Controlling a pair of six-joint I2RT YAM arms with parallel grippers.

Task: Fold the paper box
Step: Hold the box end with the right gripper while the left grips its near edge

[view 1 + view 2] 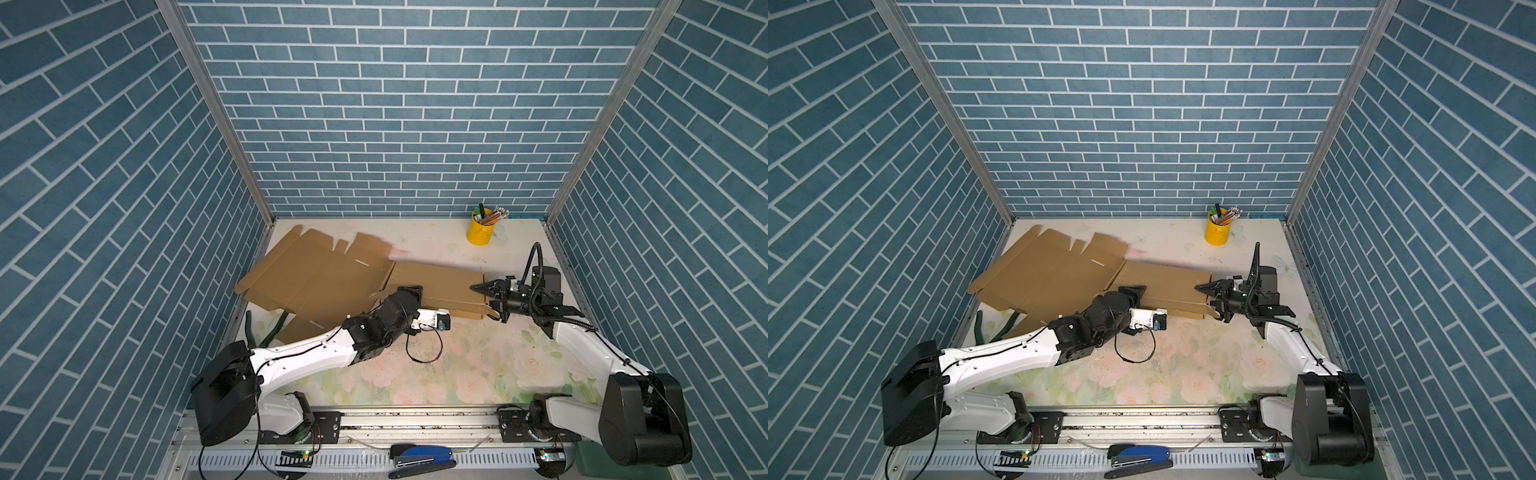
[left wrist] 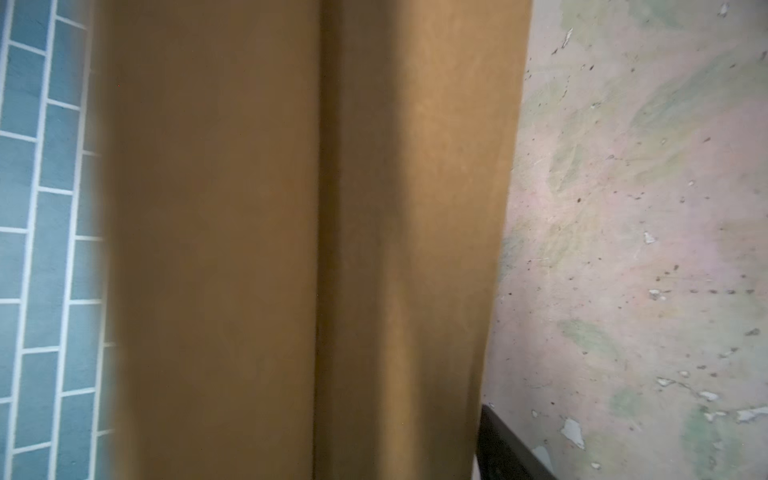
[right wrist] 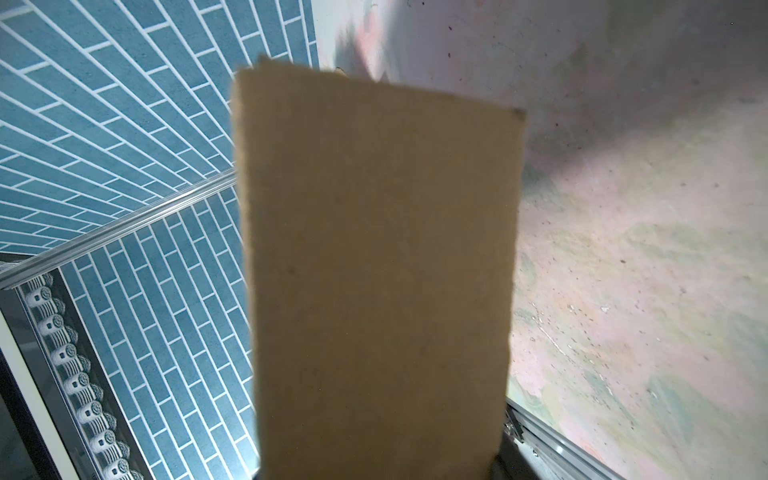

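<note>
The paper box [image 1: 324, 274] is a brown cardboard blank lying mostly flat at the back left, and both top views show its right part [image 1: 436, 282] folded up into a long low wall. My left gripper [image 1: 409, 291] is pressed against the near side of that wall. In the left wrist view the cardboard [image 2: 291, 249] fills the middle of the frame and only one dark finger [image 2: 503, 449] shows. My right gripper [image 1: 484, 302] points left at the wall's right end, jaws apart around the end flap [image 1: 487, 309]. That flap [image 3: 374, 249] blocks the right wrist view.
A yellow cup of pens [image 1: 480, 228] stands at the back right. A blue stapler [image 1: 422, 457] lies on the front rail. A green object [image 1: 270, 328] lies by the left wall, partly under the cardboard. A black cable loop [image 1: 424, 349] hangs from the left wrist.
</note>
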